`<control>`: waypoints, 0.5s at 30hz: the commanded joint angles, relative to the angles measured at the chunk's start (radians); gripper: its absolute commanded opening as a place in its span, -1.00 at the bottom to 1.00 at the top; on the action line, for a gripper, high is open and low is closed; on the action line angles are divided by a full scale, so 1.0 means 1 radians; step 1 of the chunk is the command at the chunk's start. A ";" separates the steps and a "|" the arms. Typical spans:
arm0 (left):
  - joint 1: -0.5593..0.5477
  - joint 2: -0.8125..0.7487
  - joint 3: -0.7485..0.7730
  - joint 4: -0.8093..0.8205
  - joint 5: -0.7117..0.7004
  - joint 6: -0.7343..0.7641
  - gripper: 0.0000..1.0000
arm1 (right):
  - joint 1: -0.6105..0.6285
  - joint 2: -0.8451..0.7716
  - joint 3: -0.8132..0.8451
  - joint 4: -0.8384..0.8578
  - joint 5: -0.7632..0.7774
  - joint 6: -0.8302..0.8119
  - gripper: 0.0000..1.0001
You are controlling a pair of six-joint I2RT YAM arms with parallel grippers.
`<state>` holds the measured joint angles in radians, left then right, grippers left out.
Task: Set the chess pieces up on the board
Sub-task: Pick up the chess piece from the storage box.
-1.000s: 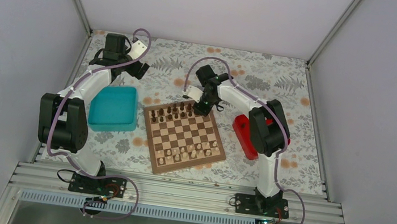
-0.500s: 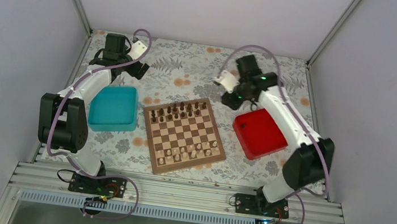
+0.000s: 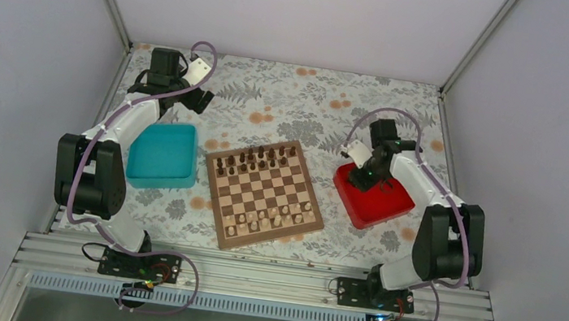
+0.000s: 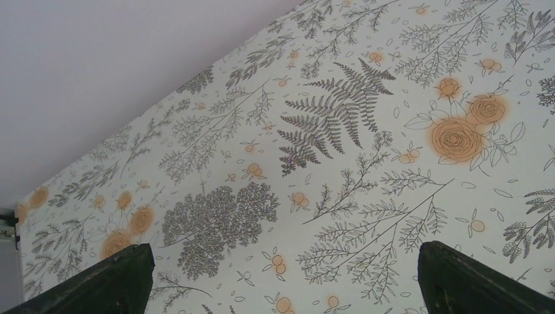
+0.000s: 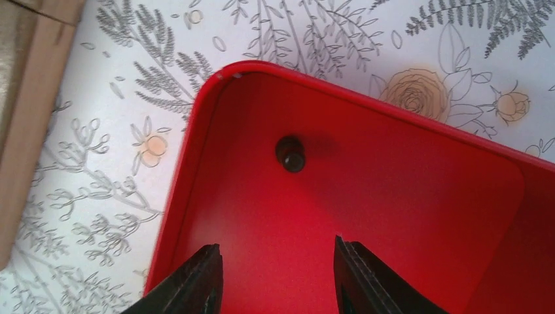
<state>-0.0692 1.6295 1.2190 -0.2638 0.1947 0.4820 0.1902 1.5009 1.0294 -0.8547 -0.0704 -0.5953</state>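
Observation:
The board (image 3: 265, 195) lies mid-table, with dark chess pieces (image 3: 257, 160) lined along its far rows and pale ones along the near rows. One dark chess piece (image 5: 290, 154) sits alone in the red tray (image 5: 196, 131), near a corner. My right gripper (image 5: 276, 247) hangs open over that tray (image 3: 390, 210), the piece a short way ahead of its fingertips, nothing between them. In the top view the right gripper (image 3: 361, 178) is over the tray's left part. My left gripper (image 4: 286, 250) is open and empty over the flowered cloth, at the far left (image 3: 199, 99).
A teal tray (image 3: 162, 154) stands left of the board, beside the left arm. A corner of the board (image 5: 26, 65) shows at the left of the right wrist view. Grey walls close in the table at the back and sides.
The right arm swung from the board's far right corner, past the table behind the red tray, down over the tray, and its jaws opened wider. The left arm has not moved.

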 commanded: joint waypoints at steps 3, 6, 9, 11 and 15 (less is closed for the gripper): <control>-0.001 -0.036 0.003 0.016 0.002 -0.005 1.00 | -0.044 0.044 -0.031 0.141 -0.017 -0.038 -0.09; -0.001 -0.034 0.004 0.014 0.002 -0.005 1.00 | -0.053 0.076 -0.026 0.154 -0.032 -0.051 -0.10; -0.001 -0.031 0.004 0.015 -0.001 -0.006 1.00 | -0.057 0.108 -0.013 0.159 -0.058 -0.062 -0.10; 0.000 -0.032 0.003 0.015 -0.004 -0.005 1.00 | -0.057 0.127 -0.002 0.155 -0.071 -0.067 -0.11; 0.000 -0.032 -0.002 0.020 -0.005 -0.006 1.00 | -0.058 0.154 0.016 0.157 -0.082 -0.075 -0.11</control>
<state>-0.0692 1.6264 1.2190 -0.2638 0.1917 0.4820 0.1417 1.6318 1.0130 -0.7189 -0.1116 -0.6464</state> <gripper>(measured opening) 0.999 0.448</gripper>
